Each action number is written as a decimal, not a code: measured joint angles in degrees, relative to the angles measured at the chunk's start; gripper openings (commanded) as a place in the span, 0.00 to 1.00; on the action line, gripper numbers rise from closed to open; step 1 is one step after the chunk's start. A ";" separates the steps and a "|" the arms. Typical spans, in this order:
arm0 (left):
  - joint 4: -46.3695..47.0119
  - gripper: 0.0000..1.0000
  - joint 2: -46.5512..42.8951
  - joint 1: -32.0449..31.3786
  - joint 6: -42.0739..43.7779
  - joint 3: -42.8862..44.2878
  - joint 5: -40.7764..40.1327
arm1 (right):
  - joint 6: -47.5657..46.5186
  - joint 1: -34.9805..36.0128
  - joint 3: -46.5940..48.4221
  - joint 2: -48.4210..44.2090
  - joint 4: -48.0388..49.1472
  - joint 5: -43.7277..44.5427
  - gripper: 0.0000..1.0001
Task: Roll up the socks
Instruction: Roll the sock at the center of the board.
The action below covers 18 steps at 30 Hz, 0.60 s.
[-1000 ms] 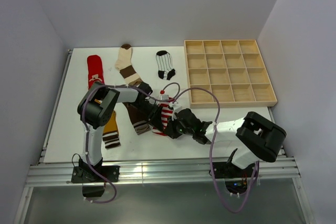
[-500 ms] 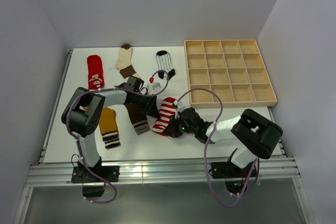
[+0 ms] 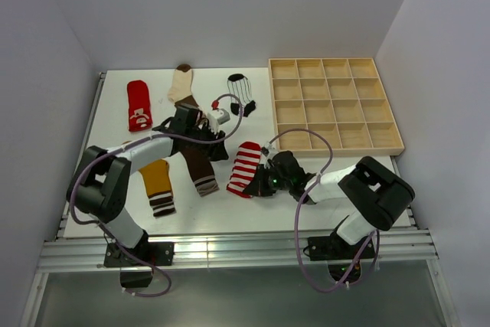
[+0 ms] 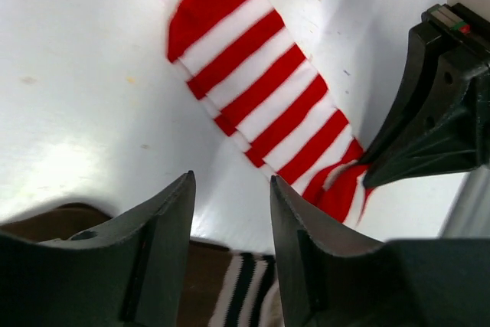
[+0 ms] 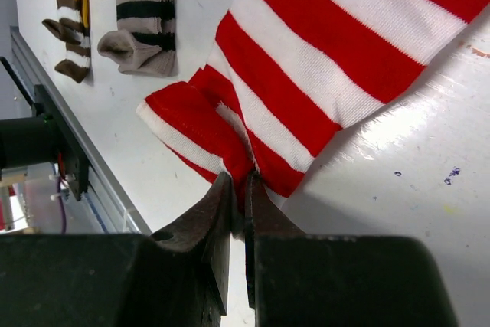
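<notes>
A red-white striped sock (image 3: 245, 166) lies stretched flat near the table's front middle. My right gripper (image 3: 262, 183) is shut on its cuff end, and the right wrist view shows the fabric (image 5: 329, 59) pinched between the jaws of that gripper (image 5: 239, 181). My left gripper (image 3: 217, 150) stands open just left of the sock's toe, over the dark brown sock (image 3: 197, 165). In the left wrist view the gripper (image 4: 230, 183) has nothing between its fingers; the striped sock (image 4: 260, 97) lies beyond them and the brown sock's striped cuff (image 4: 241, 292) below.
A mustard sock (image 3: 158, 181) lies at front left. A red patterned sock (image 3: 138, 105), a cream-and-brown sock (image 3: 182, 83) and a white sock with black stripes (image 3: 241, 93) lie at the back. A wooden compartment tray (image 3: 334, 99) stands at back right.
My left gripper has opened, let go of the striped sock and drawn back up and left. The sock, bunched before, now lies flat. The right gripper keeps its hold on the cuff.
</notes>
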 measured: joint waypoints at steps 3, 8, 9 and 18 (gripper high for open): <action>-0.04 0.54 -4.15 -1.36 4.44 -0.85 -3.72 | 0.44 -0.68 1.05 0.02 -2.36 -1.18 0.00; 0.44 0.63 -12.22 -7.08 12.70 -5.22 -9.60 | 0.59 -1.51 3.28 0.85 -6.32 -3.26 0.00; 0.59 0.64 -13.44 -8.63 14.56 -6.29 -10.95 | 0.59 -1.84 3.74 1.20 -7.08 -4.02 0.00; 5.49 0.71 -24.48 -21.70 29.86 -22.62 -20.57 | 0.57 -3.80 7.50 4.04 -12.02 -9.05 0.00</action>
